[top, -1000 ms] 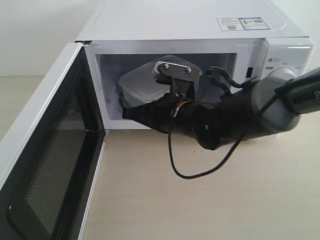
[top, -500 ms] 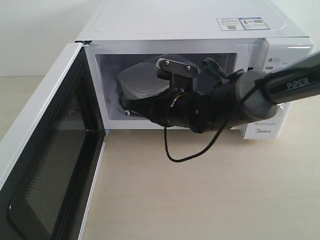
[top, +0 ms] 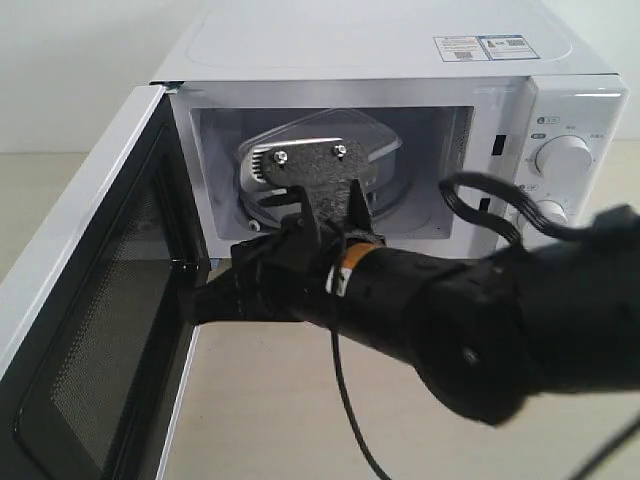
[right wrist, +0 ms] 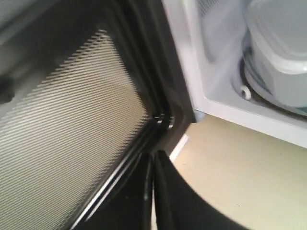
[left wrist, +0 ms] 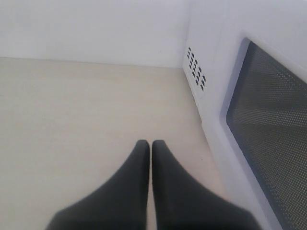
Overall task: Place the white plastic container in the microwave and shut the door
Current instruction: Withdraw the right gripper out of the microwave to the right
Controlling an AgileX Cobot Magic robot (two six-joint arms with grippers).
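The right pincer [top: 197, 304] is pointing its pressed-together, empty fingers at the lower inner edge of the open door [top: 90, 330], just above the desk [top: 260, 400]. The left pincer [left wrist: 150, 144] is hanging closed and empty over the desk beside the door's outer face. Farther back, the white plastic container [top: 392, 150] is sitting inside the microwave [top: 400, 50].

No legible wording in either wrist view. On top of microwave [top: 300, 40], toward the right side: two printed stickers [top: 481, 47] side by side, lines of print and small coloured blocks visible, characters too small to read. On panel [top: 600, 105]: small marks above and beside upper knob [top: 563, 157], illegible; on right arm [top: 480, 320], an orange-and-white band [top: 343, 280] near the wrist, no readable characters.
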